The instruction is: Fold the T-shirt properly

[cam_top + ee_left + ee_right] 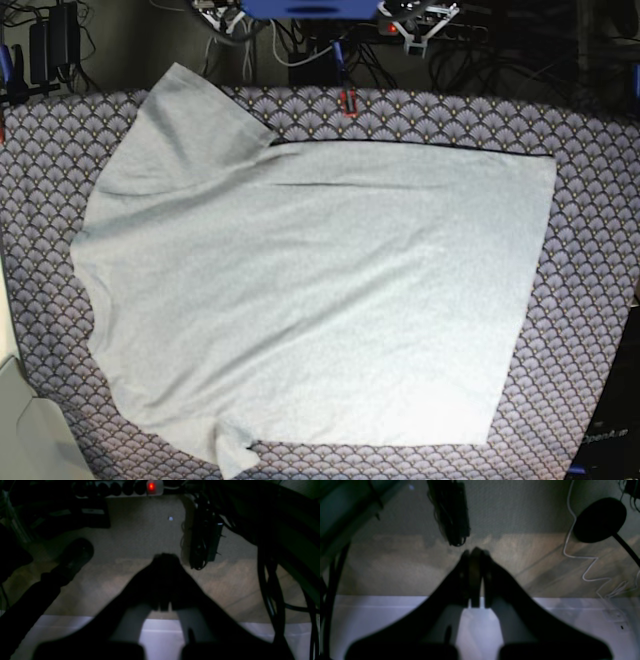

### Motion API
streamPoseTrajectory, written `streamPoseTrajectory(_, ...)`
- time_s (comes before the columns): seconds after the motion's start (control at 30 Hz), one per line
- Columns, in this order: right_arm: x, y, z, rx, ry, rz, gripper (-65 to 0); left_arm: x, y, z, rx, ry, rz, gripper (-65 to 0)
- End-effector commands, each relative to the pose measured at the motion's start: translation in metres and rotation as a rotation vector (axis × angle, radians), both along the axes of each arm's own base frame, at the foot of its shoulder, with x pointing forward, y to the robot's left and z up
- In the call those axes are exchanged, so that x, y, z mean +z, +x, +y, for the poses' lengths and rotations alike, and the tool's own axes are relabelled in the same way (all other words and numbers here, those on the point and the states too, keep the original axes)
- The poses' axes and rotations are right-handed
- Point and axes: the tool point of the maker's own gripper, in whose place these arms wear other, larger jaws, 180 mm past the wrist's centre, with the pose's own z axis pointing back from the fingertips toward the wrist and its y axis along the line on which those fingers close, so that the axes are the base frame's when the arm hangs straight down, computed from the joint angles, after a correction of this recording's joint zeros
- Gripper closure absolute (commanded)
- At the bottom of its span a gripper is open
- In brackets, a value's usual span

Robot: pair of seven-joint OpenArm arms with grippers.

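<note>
T-shirt point(320, 290) lying plain side up, spread flat over scallop-patterned cloth point(585, 180), one sleeve reaching toward cloth's far edge. Left gripper point(163, 560) and right gripper point(475, 552) both pinched closed on nothing, hanging off the cloth over floor. Judging next: opening wide, gripping hem corners evenly, avoiding bunching the cloth.

Faint pale lettering is showing on a dark part point(606, 436) at the base view's lower right corner; it seems to be reading "OpenArm", though the letters are too small to be sure. Nothing else is reading as text: the T-shirt point(320, 290) is lying plain side up.
</note>
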Motion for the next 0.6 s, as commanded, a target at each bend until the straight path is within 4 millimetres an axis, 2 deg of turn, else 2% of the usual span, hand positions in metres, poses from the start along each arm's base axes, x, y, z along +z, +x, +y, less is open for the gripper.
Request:
streamPoseTrajectory(0.0, 0.0004, -0.0034, 0.0047, -0.004, 0.014, 0.009, 0.0, 0.0, -0.0024, 0.0008, -0.009, 0.001, 0.004, -0.4)
streamPoseTrajectory(0.17, 0.0004, -0.0034, 0.0047, -0.004, 0.014, 0.009, 0.0, 0.0001, -0.004, 0.009, -0.005, 0.014, 0.007, -0.4)
streamPoseTrajectory(0.57, 0.0004, -0.0027, 0.0045, -0.004, 0.013, -0.001, 0.0, 0.0006, -0.0087, 0.0101, -0.001, 0.015, 0.007, -0.3)
